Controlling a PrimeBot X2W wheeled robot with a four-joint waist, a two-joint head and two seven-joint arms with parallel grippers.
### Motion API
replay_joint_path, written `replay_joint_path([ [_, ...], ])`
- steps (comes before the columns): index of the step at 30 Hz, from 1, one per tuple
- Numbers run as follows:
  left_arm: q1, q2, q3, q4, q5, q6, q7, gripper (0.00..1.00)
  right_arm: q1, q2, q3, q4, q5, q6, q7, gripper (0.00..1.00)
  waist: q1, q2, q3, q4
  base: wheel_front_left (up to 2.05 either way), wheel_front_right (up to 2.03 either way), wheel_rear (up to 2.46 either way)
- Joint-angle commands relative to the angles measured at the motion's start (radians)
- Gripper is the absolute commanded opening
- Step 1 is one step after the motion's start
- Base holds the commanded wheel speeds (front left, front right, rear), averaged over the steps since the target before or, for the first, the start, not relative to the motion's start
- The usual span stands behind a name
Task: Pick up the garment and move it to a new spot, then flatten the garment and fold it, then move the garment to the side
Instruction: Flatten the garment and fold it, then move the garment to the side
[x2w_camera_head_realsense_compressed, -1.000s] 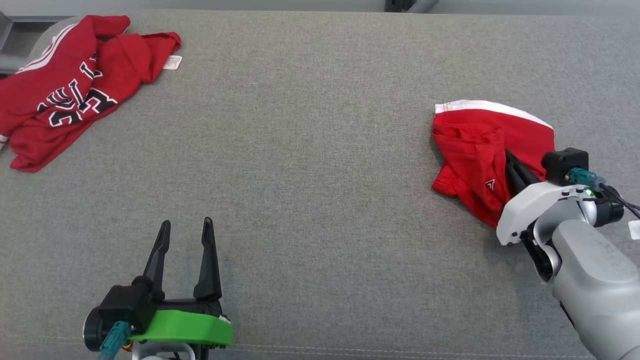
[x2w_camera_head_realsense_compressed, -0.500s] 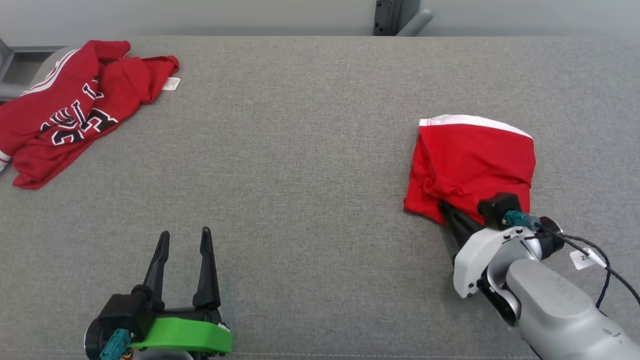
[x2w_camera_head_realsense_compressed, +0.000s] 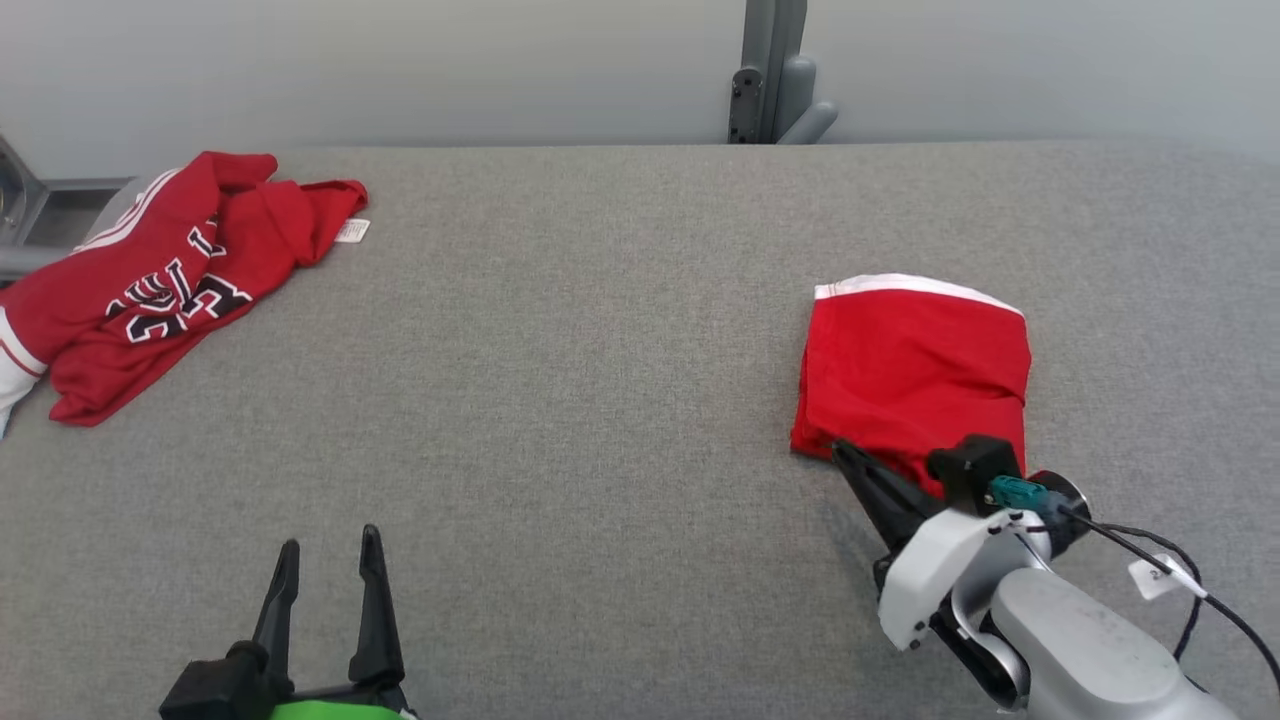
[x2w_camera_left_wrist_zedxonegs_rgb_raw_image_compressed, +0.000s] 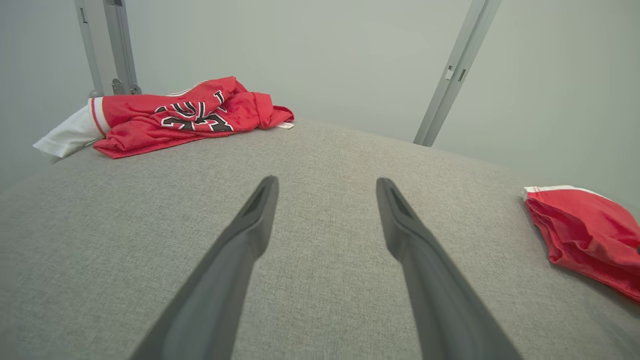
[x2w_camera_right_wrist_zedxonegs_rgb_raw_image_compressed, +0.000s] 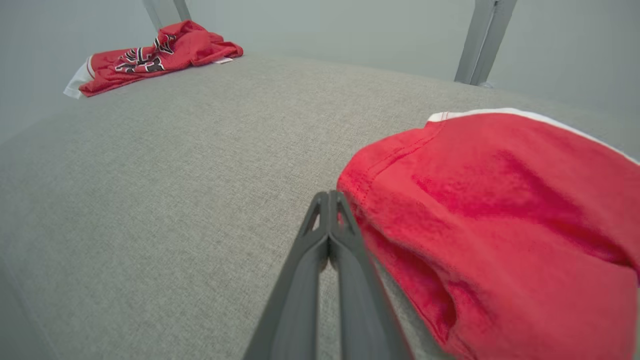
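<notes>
head view: the red garment (x2w_camera_head_realsense_compressed: 915, 375) lies folded on the right part of the grey surface (x2w_camera_head_realsense_compressed: 600, 400), white band at its far edge. the right gripper (x2w_camera_head_realsense_compressed: 840, 452) has its tips at the garment's near left corner. the left gripper (x2w_camera_head_realsense_compressed: 325, 545) sits at the lower left, fingers apart and empty. a red jersey (x2w_camera_head_realsense_compressed: 170, 280) lies crumpled at the far left.

left wrist view: the two fingers stand wide over bare surface, the garment well off to the right.

right wrist view: the fingers are pressed together with nothing between them, the garment's edge just beside the tips.
</notes>
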Motion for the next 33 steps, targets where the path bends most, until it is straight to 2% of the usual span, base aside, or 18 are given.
replay_joint_path([
  [1,0.019,0.000,0.008,-0.002,-0.004,-0.002,-0.003,1.00,0.022,-0.014,-0.020,-0.017,-0.014,-0.001,-0.003,0.00,0.0000,0.0000,-0.044,-0.025,0.00,0.00,0.00],
  [8,0.084,-0.001,0.052,-0.027,0.021,-0.007,-0.003,1.00,0.214,-0.056,-0.261,-0.197,-0.126,-0.001,-0.003,0.00,0.0000,0.0000,-0.092,-0.066,0.00,0.00,0.00],
  [10,0.092,-0.001,0.057,-0.027,0.027,-0.009,-0.003,1.00,0.266,-0.060,-0.334,-0.221,-0.167,-0.001,-0.003,0.46,0.0000,0.0000,-0.102,-0.073,0.00,0.00,0.00],
  [11,0.094,-0.001,0.063,-0.025,0.033,-0.009,-0.003,1.00,0.290,-0.057,-0.373,-0.230,-0.192,-0.001,-0.003,0.94,0.0000,0.0000,-0.105,-0.075,0.00,0.00,0.00],
  [12,0.096,-0.001,0.069,-0.023,0.039,-0.010,-0.003,1.00,0.314,-0.048,-0.412,-0.238,-0.216,-0.001,-0.003,1.00,0.0000,0.0000,-0.107,-0.076,0.00,0.00,0.00],
  [16,0.105,-0.001,0.087,0.003,0.055,-0.020,-0.003,1.00,0.396,0.005,-0.565,-0.263,-0.288,-0.001,-0.003,1.00,0.0000,0.0000,-0.108,-0.082,0.00,0.00,0.00],
  [23,0.075,0.001,0.055,0.081,0.088,-0.084,-0.003,1.00,0.485,0.100,-0.731,-0.290,-0.406,-0.001,-0.003,1.00,0.0000,0.0000,-0.093,-0.078,0.00,0.00,0.00],
  [26,0.055,0.008,0.036,0.109,0.093,-0.106,-0.003,1.00,0.505,0.126,-0.760,-0.301,-0.434,-0.001,-0.003,1.00,0.0000,0.0000,-0.087,-0.077,0.00,0.00,0.00],
  [33,0.038,0.011,0.042,0.135,0.094,-0.121,-0.003,1.00,0.512,0.154,-0.789,-0.317,-0.450,-0.002,-0.003,1.00,0.0000,0.0000,-0.082,-0.084,0.00,0.00,0.00],
])
